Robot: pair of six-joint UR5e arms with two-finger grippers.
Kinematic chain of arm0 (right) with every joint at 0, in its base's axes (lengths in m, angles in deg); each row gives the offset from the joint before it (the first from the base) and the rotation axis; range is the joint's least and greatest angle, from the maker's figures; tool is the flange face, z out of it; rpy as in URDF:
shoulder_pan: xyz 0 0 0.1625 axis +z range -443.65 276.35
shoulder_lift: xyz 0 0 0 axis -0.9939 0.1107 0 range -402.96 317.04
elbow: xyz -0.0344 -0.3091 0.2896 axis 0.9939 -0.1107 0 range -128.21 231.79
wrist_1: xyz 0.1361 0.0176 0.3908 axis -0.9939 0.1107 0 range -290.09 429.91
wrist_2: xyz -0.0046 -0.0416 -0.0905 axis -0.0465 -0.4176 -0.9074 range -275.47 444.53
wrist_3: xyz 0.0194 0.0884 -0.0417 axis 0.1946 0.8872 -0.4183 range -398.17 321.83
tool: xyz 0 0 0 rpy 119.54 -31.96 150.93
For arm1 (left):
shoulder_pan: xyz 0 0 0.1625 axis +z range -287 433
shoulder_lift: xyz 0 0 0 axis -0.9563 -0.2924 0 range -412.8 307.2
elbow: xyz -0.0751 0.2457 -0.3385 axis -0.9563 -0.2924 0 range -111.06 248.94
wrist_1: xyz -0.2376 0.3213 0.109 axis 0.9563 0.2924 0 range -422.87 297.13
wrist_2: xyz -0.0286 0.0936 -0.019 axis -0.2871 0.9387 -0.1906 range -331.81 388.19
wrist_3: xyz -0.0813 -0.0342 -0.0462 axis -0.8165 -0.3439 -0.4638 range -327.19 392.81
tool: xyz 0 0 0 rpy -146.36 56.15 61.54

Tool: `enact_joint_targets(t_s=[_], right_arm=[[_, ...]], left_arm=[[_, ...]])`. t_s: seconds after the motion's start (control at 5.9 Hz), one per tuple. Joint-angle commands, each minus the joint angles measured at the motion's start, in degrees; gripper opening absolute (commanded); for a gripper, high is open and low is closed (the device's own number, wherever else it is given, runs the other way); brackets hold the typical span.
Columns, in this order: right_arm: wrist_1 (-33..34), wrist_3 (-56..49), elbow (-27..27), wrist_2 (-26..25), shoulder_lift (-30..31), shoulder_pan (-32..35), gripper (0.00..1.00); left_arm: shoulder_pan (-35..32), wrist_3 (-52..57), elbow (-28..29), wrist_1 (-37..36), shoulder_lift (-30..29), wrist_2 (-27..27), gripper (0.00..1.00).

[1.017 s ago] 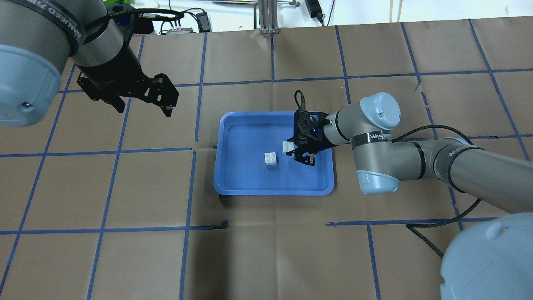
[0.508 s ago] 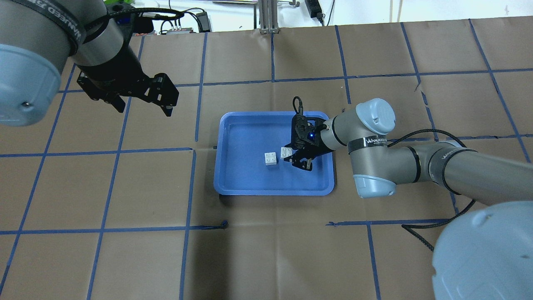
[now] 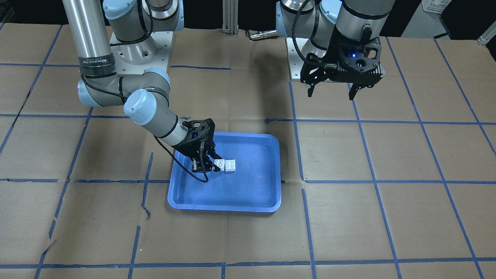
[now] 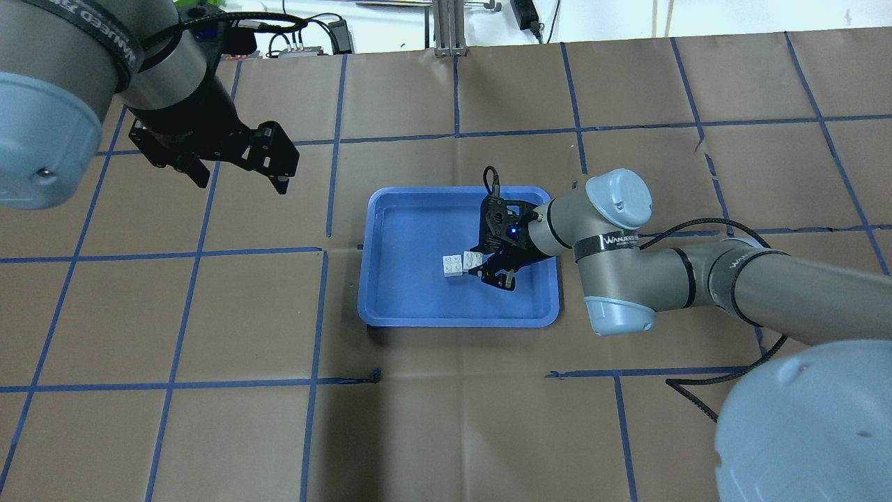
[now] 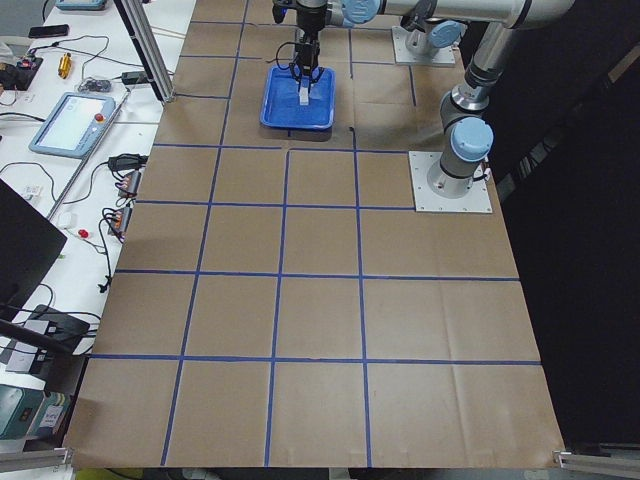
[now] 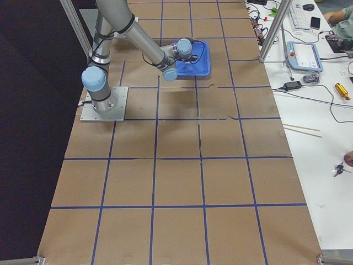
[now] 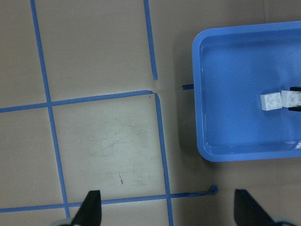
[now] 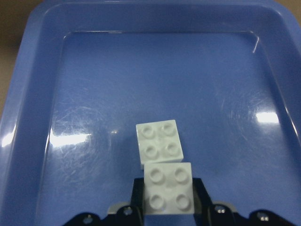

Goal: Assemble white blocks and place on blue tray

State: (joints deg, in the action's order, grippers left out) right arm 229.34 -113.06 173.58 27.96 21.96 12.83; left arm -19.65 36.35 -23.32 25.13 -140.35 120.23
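Step in hand: placing the blocks side by side. My right hand [image 4: 482, 263] is pinching the first white block [image 8: 168, 187], low inside the blue tray [image 4: 397, 300], right beside the second white block [image 8: 159, 141], which sits studs-up on the tray floor. Mine looks slightly higher and overlaps its near edge; can't tell if they touch. Next move, as I judge it: keep it beside the other block, then let go; the other block may skid on slick plastic. Left hand [image 3: 330, 94] spread, idle over the worktop [image 3: 387, 193], well apart from the tray

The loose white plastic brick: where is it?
Overhead view: the loose brick lies centrally in the blue plastic tray, just left of the held brick in the right gripper.
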Motion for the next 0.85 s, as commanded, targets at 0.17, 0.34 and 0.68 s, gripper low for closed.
enact_joint_targets(t_s=[0.17,0.34,0.68], right_arm=[[0.01,3.32,-0.05,-0.21,-0.06,0.03,0.24],[-0.08,3.78,-0.05,-0.21,-0.05,0.12,0.24],[2.36,2.47,-0.14,-0.12,-1.27,0.12,0.24]], left_arm=[[0.19,-0.29,0.23,-0.02,-0.08,-1.6,0.99],[0.1,-0.2,0.23,-0.02,-0.08,-1.52,0.99],[0.19,0.15,0.14,-0.02,0.09,-1.34,0.99]])
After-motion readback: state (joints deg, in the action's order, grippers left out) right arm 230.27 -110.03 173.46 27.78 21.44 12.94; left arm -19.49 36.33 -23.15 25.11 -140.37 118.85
